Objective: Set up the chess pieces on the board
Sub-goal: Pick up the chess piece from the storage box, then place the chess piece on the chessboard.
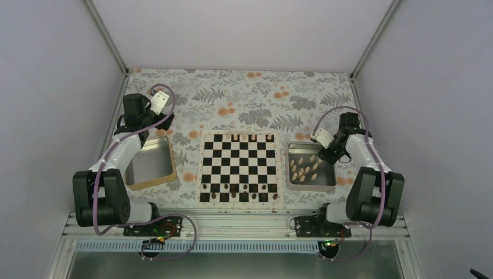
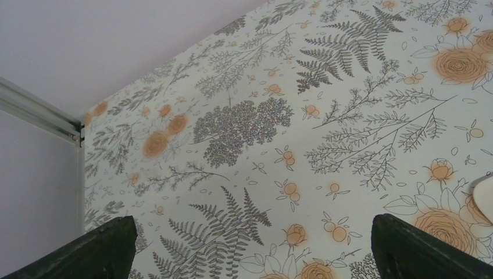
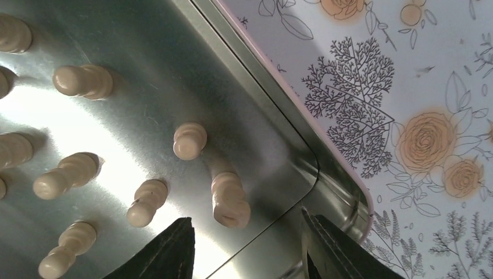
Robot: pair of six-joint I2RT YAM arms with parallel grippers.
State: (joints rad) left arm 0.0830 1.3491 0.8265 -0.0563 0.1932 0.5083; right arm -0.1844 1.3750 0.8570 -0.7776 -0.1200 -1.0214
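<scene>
I am judging setup partly done: a few chess pieces (image 1: 252,138) are standing at the board's (image 1: 239,168) 12 o'clock edge, with many waiting in the tray (image 1: 288,168) at 3 o'clock. The right gripper (image 3: 247,224) is hovering there half-open and empty, and the left gripper (image 2: 251,221) is gaping wide.

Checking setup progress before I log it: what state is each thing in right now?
left gripper: open, over bare tablecloth.
right gripper: open over the right tray, holding nothing.
pale chess pieces: mostly lying in right tray.
board: partly set.
dark chessmen: standing on board's near rows.
left tray: no pieces visible.
</scene>
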